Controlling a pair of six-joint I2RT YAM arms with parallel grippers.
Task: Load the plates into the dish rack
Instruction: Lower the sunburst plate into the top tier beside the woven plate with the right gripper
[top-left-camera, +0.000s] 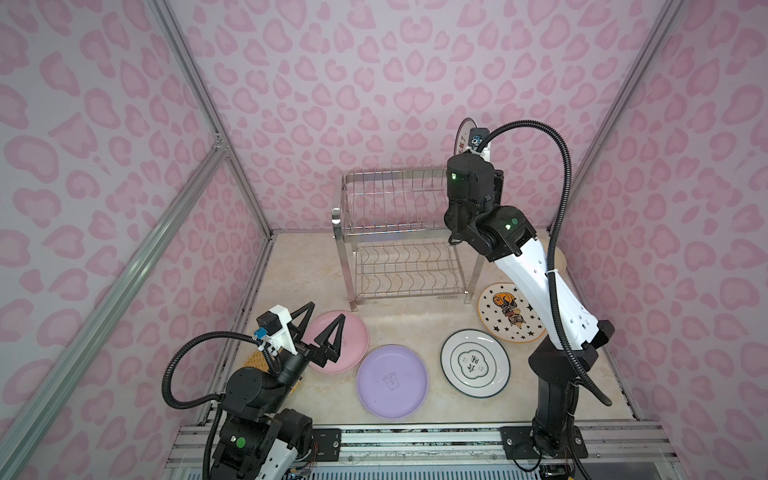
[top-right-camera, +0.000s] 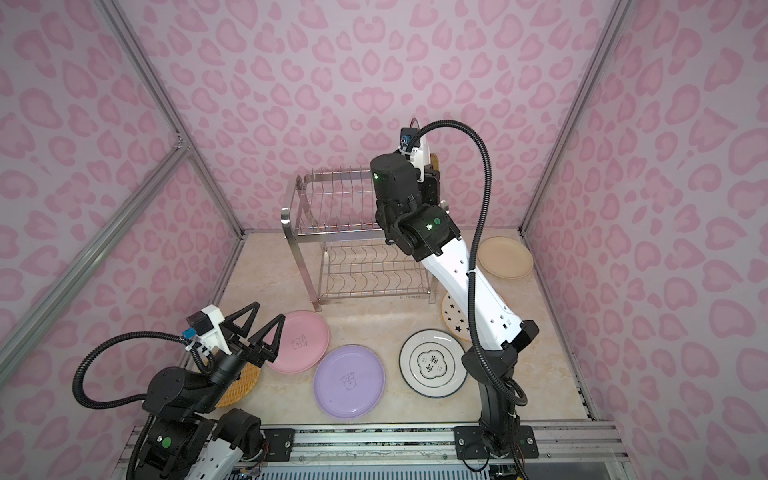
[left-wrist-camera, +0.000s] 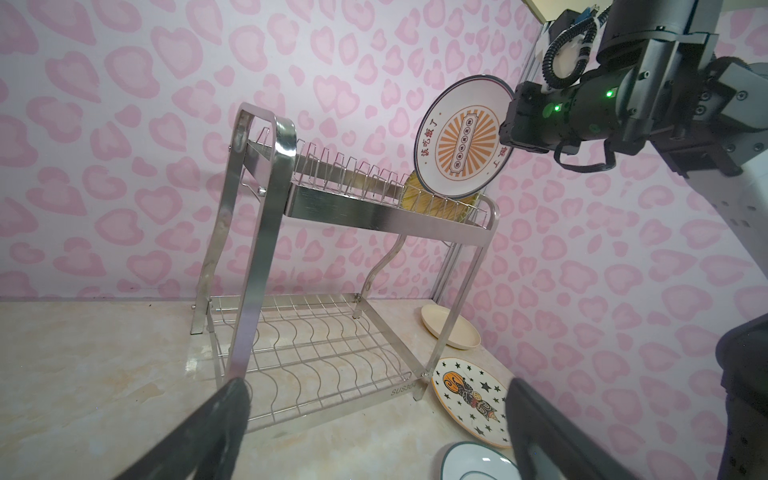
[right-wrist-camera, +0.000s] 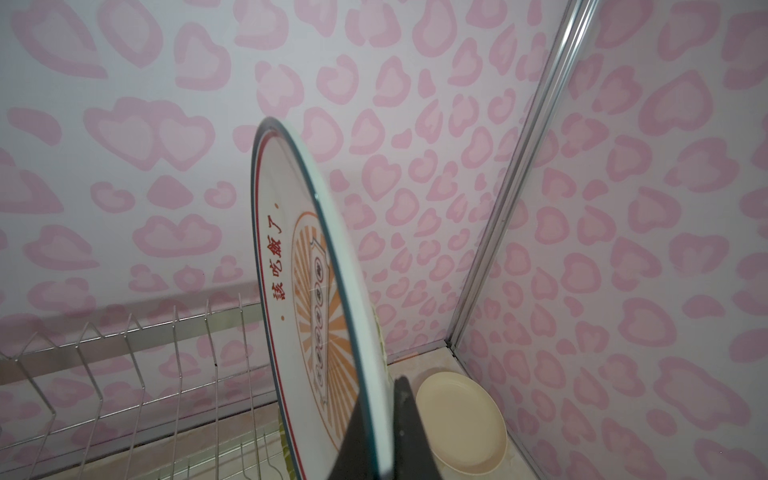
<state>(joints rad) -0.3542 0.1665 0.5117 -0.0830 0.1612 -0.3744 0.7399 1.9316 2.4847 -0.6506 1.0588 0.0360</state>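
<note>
On the bench (top-left-camera: 415, 324): six plates (top-left-camera: 392, 381) flat, one rack (left-wrist-camera: 353, 210), one yellow plate (left-wrist-camera: 419, 199) in its top tier. Right end effector (right-wrist-camera: 384, 419) pinches the radial plate (left-wrist-camera: 457, 141) upright over that tier; left end effector (top-left-camera: 326, 311) spread wide, empty.

Left gripper (top-left-camera: 327, 310) low, jaws wide apart; right gripper (right-wrist-camera: 380, 395) raised high, apparently pinched closed.

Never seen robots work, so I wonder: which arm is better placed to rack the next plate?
The right. The right tool grips the sunburst plate upright at the rack's top tier, beside the yellow plate. The left tool is open, over the pink plate.
</note>
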